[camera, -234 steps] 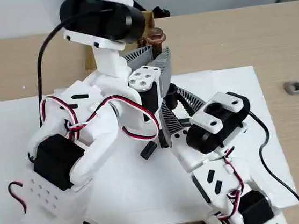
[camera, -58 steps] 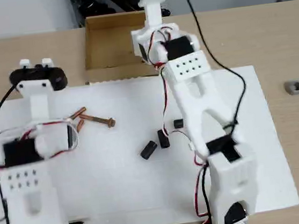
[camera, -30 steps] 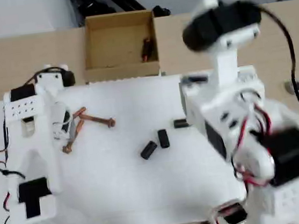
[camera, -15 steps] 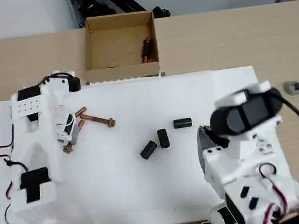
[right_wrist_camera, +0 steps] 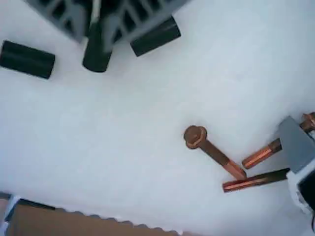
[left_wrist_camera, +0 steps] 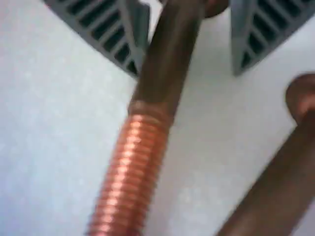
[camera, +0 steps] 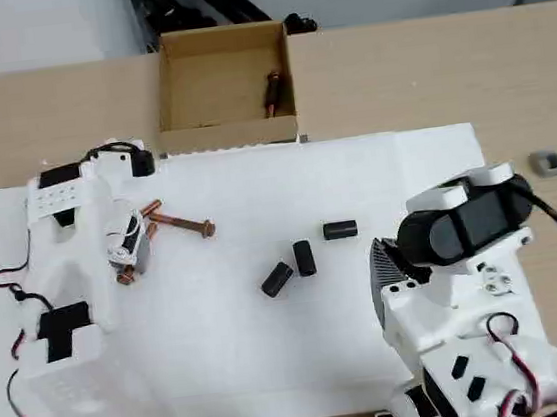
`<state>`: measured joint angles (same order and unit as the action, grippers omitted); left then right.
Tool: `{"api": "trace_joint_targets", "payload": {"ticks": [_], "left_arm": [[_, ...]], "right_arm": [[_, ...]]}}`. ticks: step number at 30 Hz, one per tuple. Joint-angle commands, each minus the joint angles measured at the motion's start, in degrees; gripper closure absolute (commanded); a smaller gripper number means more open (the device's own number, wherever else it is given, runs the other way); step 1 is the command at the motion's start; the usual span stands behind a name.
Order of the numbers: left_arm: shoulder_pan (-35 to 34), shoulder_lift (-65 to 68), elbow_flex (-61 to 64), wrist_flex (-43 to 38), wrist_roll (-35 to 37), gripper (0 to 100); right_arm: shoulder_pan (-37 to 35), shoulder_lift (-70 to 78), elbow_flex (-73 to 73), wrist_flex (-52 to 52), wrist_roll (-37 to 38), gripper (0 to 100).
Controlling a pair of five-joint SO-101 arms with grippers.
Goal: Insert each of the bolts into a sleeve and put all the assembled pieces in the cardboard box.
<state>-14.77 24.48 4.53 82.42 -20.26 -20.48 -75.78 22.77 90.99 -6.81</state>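
Bolt (left_wrist_camera: pixel 165 69) lies on the white sheet (camera: pixel 277 370) between the left tool's (left_wrist_camera: pixel 186 73) parted jaws, unclamped. Two more bolts (camera: pixel 181 222) lie beside it. Three sleeves (camera: pixel 304 258) sit mid-sheet, near the right tool (right_wrist_camera: pixel 97 27), jaws seemingly together. One assembled piece (camera: pixel 273 90) is in the cardboard box (camera: pixel 230 131).

Left arm (camera: pixel 66 283): at the left side of the worktop (camera: pixel 505 72), bent forward, wrist turned down.
Left jaws: low, just over the worktop, held apart.
Right arm (camera: pixel 468 277): folded at the right front, wrist tilted down.
Right jaws: pressed nearly together, only a thin slit between them.
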Motion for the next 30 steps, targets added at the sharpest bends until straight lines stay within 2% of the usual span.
{"api": "trace_joint_targets", "payload": {"ticks": [1, 10, 18, 22, 25, 30], "left_arm": [[-0.26, 4.04, -0.57, -3.52, -0.70, 99], [-0.09, 0.53, -0.57, -0.44, -2.20, 99], [5.19, -19.87, -0.57, 10.73, -8.88, 99], [10.11, -31.03, -0.57, 17.93, -16.18, 99], [12.57, -38.77, 0.57, 18.20, -21.54, 99], [12.66, -48.26, 8.92, 18.11, -39.38, 99]], "right_arm": [[0.57, -0.04, 0.09, -1.10, -1.76, 99.4], [0.57, -0.04, 0.09, -1.10, -1.76, 99.4], [0.57, -0.04, 0.18, -1.01, -1.85, 99.4], [0.57, -0.04, 0.18, -1.01, -1.85, 99.4], [0.57, -0.31, 0.18, -1.01, -1.85, 99.4], [0.57, -0.40, 0.18, 0.75, -1.85, 99.4]]}}
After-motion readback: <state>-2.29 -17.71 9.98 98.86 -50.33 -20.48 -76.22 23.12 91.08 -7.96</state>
